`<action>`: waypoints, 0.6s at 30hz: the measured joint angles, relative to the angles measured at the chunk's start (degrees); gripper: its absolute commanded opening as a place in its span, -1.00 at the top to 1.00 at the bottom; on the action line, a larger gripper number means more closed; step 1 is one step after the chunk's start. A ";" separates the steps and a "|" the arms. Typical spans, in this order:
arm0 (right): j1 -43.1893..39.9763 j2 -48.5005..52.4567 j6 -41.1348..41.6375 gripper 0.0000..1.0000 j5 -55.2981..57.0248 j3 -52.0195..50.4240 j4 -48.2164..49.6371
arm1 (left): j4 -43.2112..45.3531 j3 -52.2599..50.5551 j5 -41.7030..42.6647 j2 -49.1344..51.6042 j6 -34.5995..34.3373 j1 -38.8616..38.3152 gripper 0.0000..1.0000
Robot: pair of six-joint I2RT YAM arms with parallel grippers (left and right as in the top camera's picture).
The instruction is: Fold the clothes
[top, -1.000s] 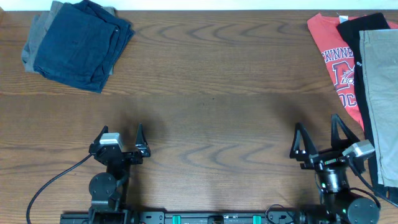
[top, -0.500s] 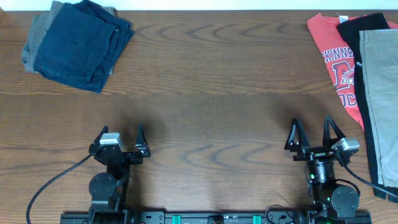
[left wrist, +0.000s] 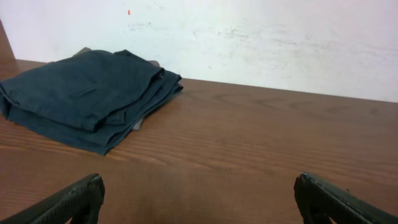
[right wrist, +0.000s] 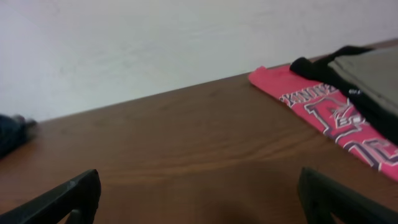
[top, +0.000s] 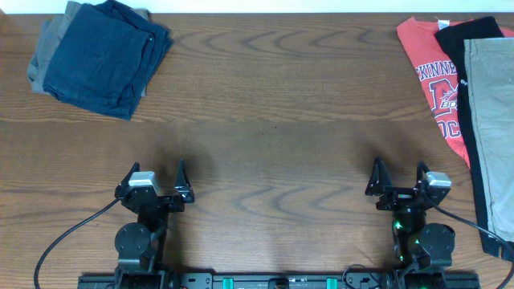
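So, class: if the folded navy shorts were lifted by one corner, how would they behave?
The navy shorts would probably droop and unfold, since their layers lie loose with soft edges. They look thick, so likely heavyish for cloth. Pushed, they might bunch and drag the grey garment underneath.

A grey-brown garment lies mostly hidden under the navy shorts at the table's far left corner. A black garment covers part of the red T-shirt's print; the frame cuts off the khaki garment.

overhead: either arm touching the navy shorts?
No, the navy shorts lie folded at the far left corner, while the left fingers and right fingers stand open near the front edge, apart from them.
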 measured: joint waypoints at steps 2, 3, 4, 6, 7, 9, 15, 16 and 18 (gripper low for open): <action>0.00 0.00 -2.25 -0.98 -0.02 0.00 -0.04 | 0.02 0.00 -0.02 0.00 0.00 0.00 -0.96; 0.00 0.00 -3.48 -0.99 -0.04 0.00 -0.04 | 0.02 0.00 0.00 0.00 0.00 0.00 -0.96; 0.00 0.00 -4.50 -0.99 -0.09 0.00 -0.04 | 0.00 0.00 -0.02 0.00 0.00 0.00 -0.96; 0.00 0.00 -6.47 -0.98 -0.13 0.00 -0.07 | 0.02 0.00 -0.02 0.00 0.00 0.00 -0.96; 0.00 0.00 -7.61 -0.99 -0.13 0.00 -0.07 | 0.02 0.00 0.00 0.00 0.00 0.00 -0.96; 0.00 0.00 -9.25 -0.98 -0.13 0.00 -0.09 | 0.02 0.00 -0.02 0.00 0.00 0.00 -0.96; 0.00 0.00 -11.50 -0.99 -0.57 0.00 -0.11 | 0.00 0.00 -0.02 0.00 0.00 0.00 -0.96; 0.00 0.00 -11.65 -0.99 -0.59 0.00 -0.11 | 0.02 0.00 -0.02 0.00 0.00 0.00 -0.96; 0.00 0.00 -11.87 -0.98 -0.61 0.00 -0.11 | 0.02 0.00 -0.02 0.00 0.00 0.00 -0.95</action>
